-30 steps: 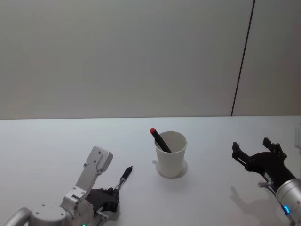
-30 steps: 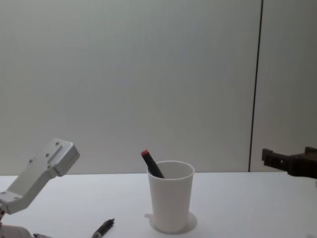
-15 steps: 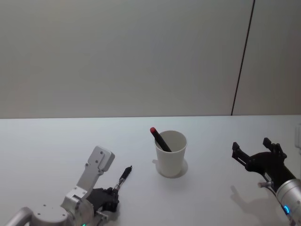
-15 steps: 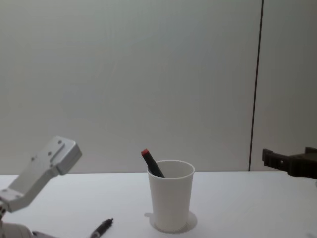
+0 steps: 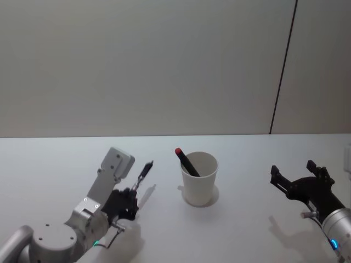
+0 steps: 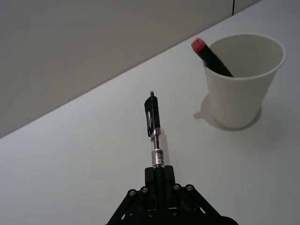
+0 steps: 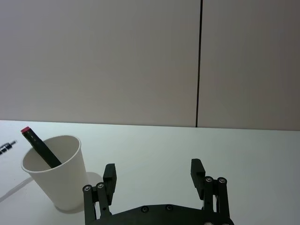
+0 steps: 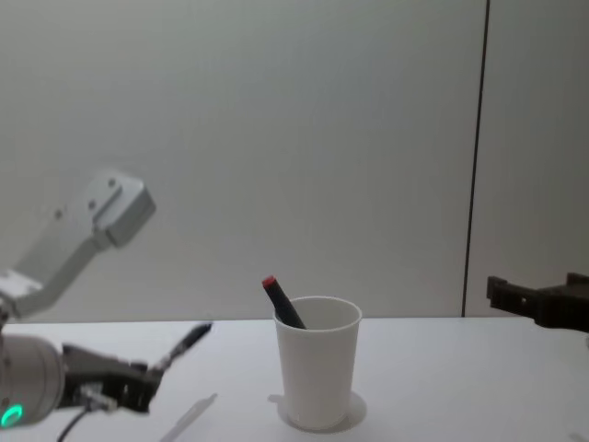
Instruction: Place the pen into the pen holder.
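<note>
The pen holder, a white paper cup (image 5: 199, 181) (image 6: 243, 89) (image 7: 55, 176) (image 8: 317, 368), stands upright mid-table. A black pen with a red cap (image 5: 185, 161) (image 6: 211, 54) (image 7: 40, 146) (image 8: 282, 304) leans inside it. My left gripper (image 5: 131, 194) (image 6: 158, 174) (image 8: 147, 373) is shut on the lower end of a second pen (image 5: 144, 172) (image 6: 153, 126) (image 8: 187, 342), dark with a clear barrel. It holds this pen off the table, left of the cup, slanting up towards it. My right gripper (image 5: 299, 175) (image 7: 154, 171) (image 8: 538, 299) hovers open to the cup's right, holding nothing.
The white table (image 5: 247, 153) stretches out on all sides of the cup. A plain wall with a dark vertical seam (image 5: 282, 71) rises behind it.
My left gripper has risen from the table with the pen, whose tip now points up towards the cup. The right gripper has stayed still.
</note>
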